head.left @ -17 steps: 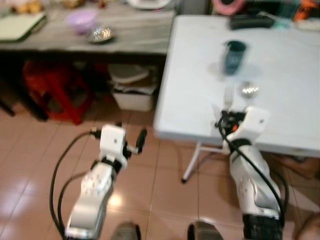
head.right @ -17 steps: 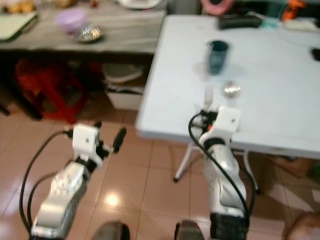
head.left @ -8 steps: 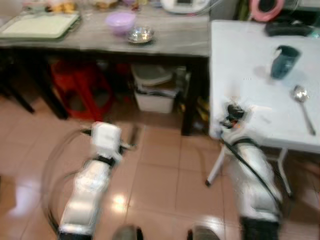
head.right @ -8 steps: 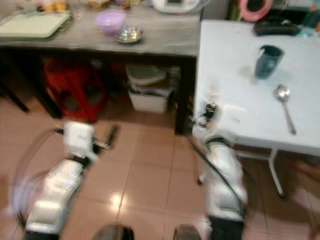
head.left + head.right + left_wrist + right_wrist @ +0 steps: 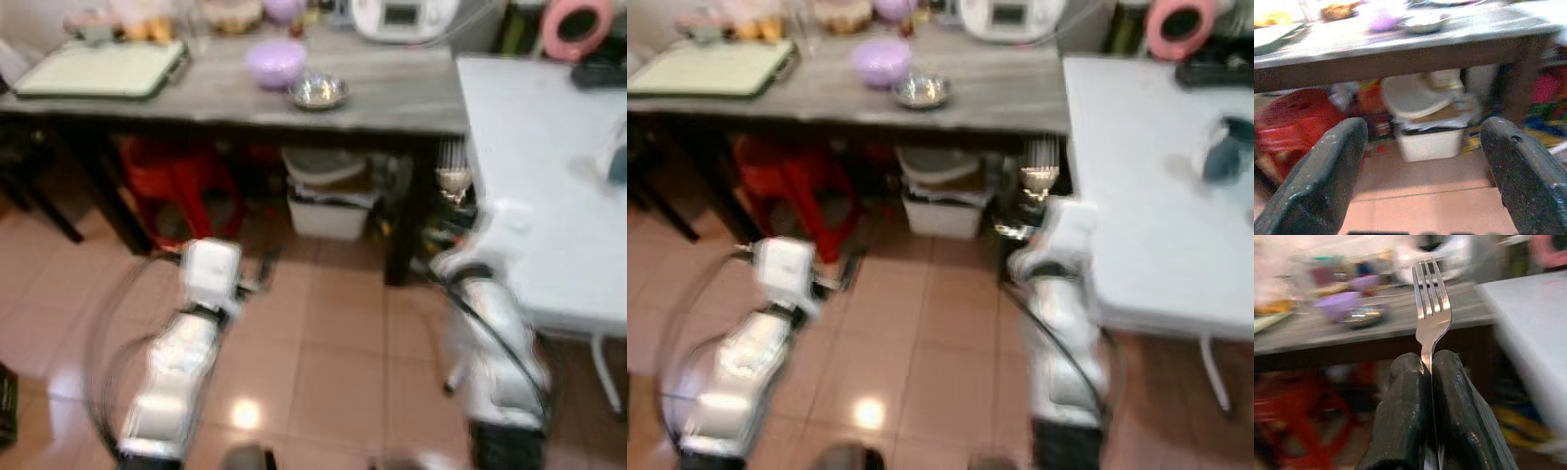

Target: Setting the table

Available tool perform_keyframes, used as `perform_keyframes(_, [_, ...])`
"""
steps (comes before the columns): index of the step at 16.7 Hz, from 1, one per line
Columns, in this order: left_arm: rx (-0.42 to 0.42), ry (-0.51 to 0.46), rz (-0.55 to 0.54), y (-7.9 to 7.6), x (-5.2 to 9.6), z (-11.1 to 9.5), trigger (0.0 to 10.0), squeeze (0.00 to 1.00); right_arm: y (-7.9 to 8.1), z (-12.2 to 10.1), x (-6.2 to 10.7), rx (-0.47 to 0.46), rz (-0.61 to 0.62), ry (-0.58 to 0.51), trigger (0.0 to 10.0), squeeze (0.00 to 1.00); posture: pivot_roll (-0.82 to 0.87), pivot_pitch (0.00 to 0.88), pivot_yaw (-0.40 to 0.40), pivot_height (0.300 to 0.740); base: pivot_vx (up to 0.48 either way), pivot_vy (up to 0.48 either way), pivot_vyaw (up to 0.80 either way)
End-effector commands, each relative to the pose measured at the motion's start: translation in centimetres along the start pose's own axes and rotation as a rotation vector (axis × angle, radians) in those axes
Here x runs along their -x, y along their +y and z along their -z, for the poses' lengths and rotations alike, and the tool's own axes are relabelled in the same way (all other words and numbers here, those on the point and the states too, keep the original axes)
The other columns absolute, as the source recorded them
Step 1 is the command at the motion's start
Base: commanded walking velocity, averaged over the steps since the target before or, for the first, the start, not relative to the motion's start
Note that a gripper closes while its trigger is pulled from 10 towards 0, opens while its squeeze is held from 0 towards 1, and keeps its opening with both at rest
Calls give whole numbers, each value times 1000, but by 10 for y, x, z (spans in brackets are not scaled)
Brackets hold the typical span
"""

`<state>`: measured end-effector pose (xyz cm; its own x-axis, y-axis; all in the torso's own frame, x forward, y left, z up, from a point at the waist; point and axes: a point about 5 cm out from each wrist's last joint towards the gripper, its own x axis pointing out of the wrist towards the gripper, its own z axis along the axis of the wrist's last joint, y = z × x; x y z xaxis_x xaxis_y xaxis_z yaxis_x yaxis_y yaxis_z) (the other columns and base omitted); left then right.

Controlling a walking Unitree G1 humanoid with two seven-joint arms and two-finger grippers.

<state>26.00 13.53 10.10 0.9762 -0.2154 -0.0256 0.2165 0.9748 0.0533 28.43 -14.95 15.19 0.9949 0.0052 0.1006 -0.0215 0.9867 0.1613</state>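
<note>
My right gripper [image 5: 1428,363] is shut on the handle of a silver fork [image 5: 1431,298], whose tines point up. In the eye views the fork [image 5: 1039,162] is held just off the left edge of the white table [image 5: 1146,225], in front of the grey counter [image 5: 392,93]. A teal cup [image 5: 1222,157] stands on the table, blurred. My left gripper [image 5: 1422,142] is open with nothing between its fingers [image 5: 1322,181], high over the tiled floor [image 5: 333,343].
On the counter are a purple bowl [image 5: 276,61], a metal bowl [image 5: 317,91], a green tray [image 5: 98,69] and a white cooker [image 5: 404,15]. Under it stand a red stool [image 5: 181,181] and a white bin [image 5: 328,201].
The view has swung left toward the counter. My right gripper, still holding the fork, has gone from above the table near the spoon to beside the table's left edge.
</note>
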Motion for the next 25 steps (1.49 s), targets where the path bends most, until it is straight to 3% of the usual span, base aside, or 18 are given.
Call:
perform_keyframes(1, [8,-22,35,-8,-3,-5,10000,0,-10,-6,-1,21,29,-27,0,0,-47,54,63,740,461,0,0])
perform_keyframes(15, [-25,-46,70,-13,-5,-7,10000,0,-11,-7,-6,7,43,-40,0,0,-46,48,69,740,479,0,0])
perform_keyframes(17, [-24,-46,75,-14,-4,-8,10000,0,-15,-5,-7,-44,80,-23,0,0,-45,49,69,740,463,0,0])
perform_keyframes(23, [-19,-46,77,-14,-4,-7,10000,0,-23,-4,-12,-59,103,-4,0,0,-42,48,68,740,465,0,0])
perform_keyframes(24, [-12,-47,78,-14,-3,-7,10000,0,-24,-2,-11,-59,106,9,3529,0,-43,48,67,740,461,0,0])
perform_keyframes(25, [13,-44,80,-14,-1,-6,10000,0,-24,1,-10,-55,112,25,10000,0,-42,49,67,740,0,0,0])
